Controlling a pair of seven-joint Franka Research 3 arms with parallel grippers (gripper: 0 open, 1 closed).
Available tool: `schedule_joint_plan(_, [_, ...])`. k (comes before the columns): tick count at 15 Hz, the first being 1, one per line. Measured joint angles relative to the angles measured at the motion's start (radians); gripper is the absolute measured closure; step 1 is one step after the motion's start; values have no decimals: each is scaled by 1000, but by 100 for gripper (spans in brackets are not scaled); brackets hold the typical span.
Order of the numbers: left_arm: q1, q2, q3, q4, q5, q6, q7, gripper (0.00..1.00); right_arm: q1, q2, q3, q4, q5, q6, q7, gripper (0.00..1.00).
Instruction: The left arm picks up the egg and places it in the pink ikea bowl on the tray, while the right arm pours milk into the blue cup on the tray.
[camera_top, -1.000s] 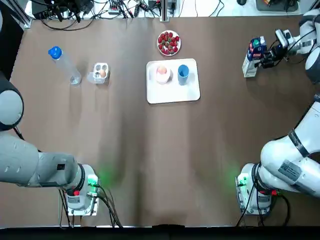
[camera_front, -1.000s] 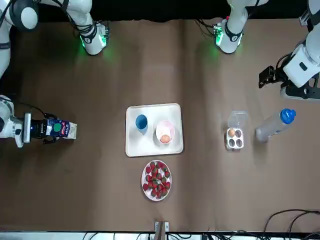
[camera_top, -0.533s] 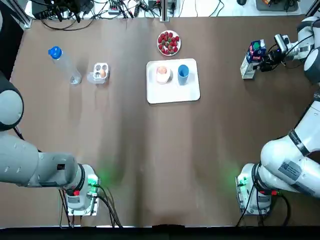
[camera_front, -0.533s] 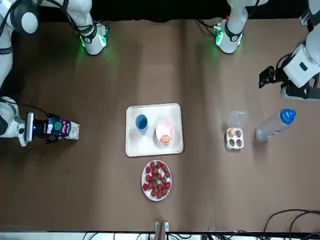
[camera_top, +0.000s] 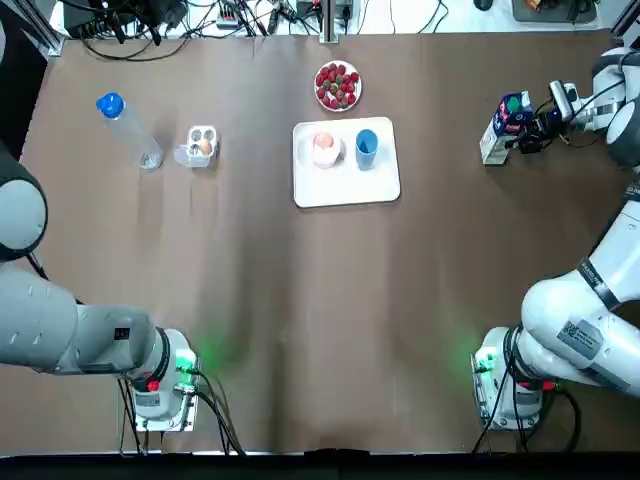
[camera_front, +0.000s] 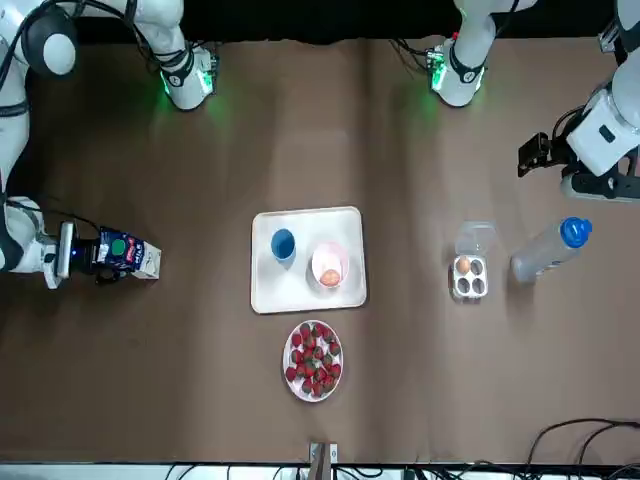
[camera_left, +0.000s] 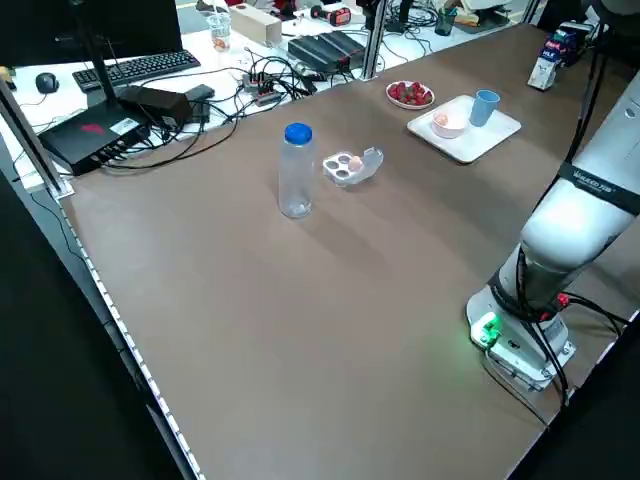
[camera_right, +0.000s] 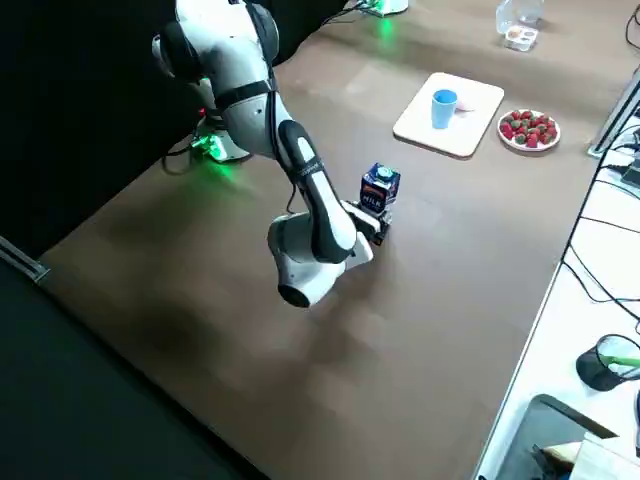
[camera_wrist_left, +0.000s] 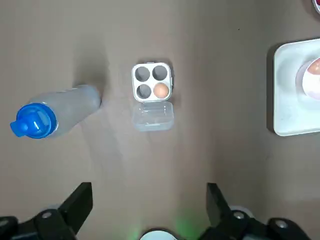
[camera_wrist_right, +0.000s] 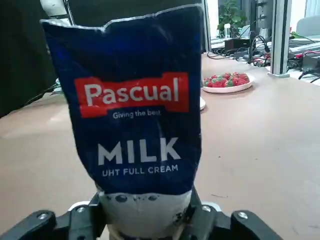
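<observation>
The blue milk carton (camera_top: 503, 122) stands upright near the table's far right edge, and my right gripper (camera_top: 524, 133) is shut on its lower part; the right wrist view shows the carton (camera_wrist_right: 135, 120) filling the space between the fingers. On the white tray (camera_top: 350, 190) sit the blue cup (camera_top: 366, 145) and the pink bowl (camera_top: 325, 150), which holds an egg (camera_front: 330, 276). Another egg (camera_top: 205, 146) lies in the small open egg box (camera_wrist_left: 152, 85). My left gripper (camera_wrist_left: 148, 189) hangs open high above the table's left side, near the egg box and bottle.
A clear bottle with a blue cap (camera_top: 128, 130) stands left of the egg box. A plate of strawberries (camera_top: 338, 86) lies just beyond the tray. Cables and equipment line the table's far edge.
My right gripper has carried the milk carton a little toward the robot and slightly toward the tray. The left arm has not moved.
</observation>
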Motion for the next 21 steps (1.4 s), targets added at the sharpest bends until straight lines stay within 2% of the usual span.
schedule_joint_plan(15, [-3, 1, -10, 0, 38, 0, 0, 0, -1, 10, 0, 0, 0, 34, -32, 34])
schedule_joint_plan(17, [-4, 1, -11, 0, 38, 3, 0, 0, -1, 12, 0, 0, 0, 35, -36, 28])
schedule_joint_plan(18, [-5, 1, -11, 0, 38, 7, 0, 0, -1, 12, 0, 0, 0, 35, -36, 28])
schedule_joint_plan(21, [-10, 1, -11, 0, 38, 17, 0, 0, -1, 12, 0, 0, 0, 35, -40, 8])
